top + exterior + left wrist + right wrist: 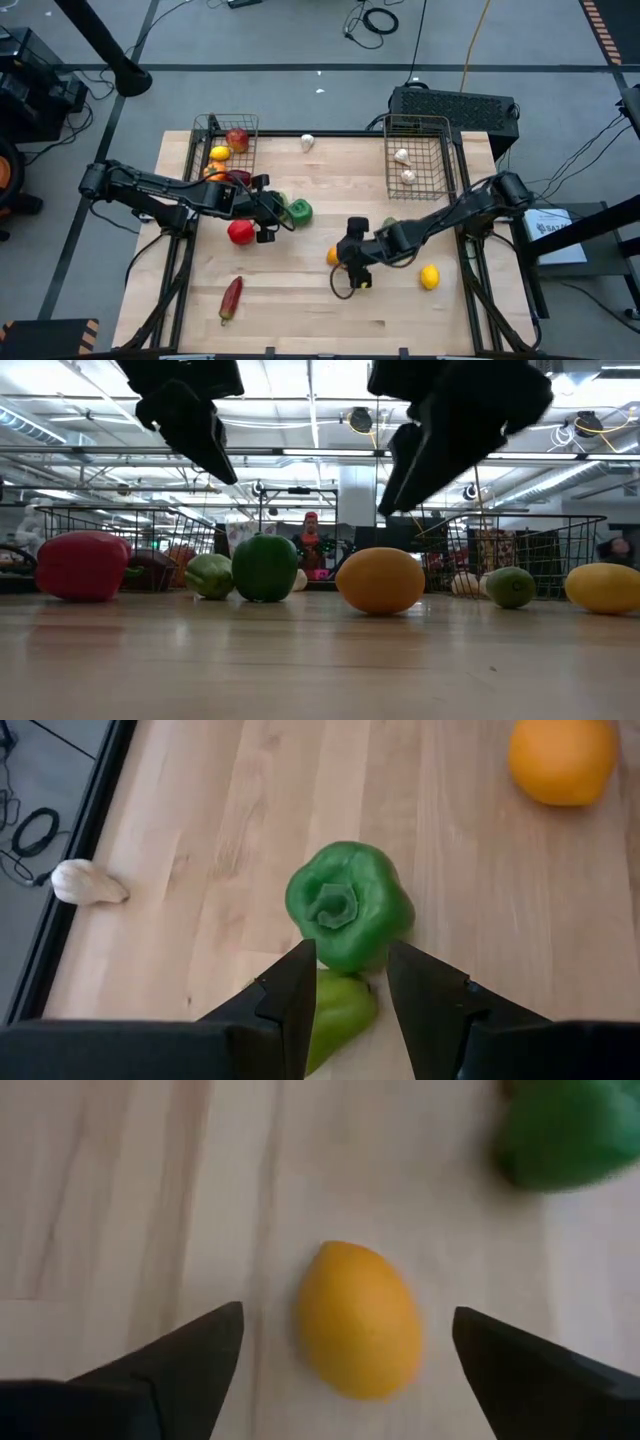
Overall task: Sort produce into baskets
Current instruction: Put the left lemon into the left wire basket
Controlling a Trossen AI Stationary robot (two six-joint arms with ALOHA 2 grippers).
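Right end effector (340, 1345) hangs wide open and empty just above the orange lemon (358, 1318), which lies on the counter (300, 300) with nothing touching it. Left end effector (350, 985) is part-open, holding nothing, fingers well above the light green pepper (340, 1010) that touches the dark green pepper (348, 905). Left basket (228, 140) and right basket (415, 155) sit well beyond the lemon, toward the counter's far edge.

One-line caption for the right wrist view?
Right gripper, fingers wide open, hovers over an orange-yellow egg-shaped lemon on the pale wooden table.
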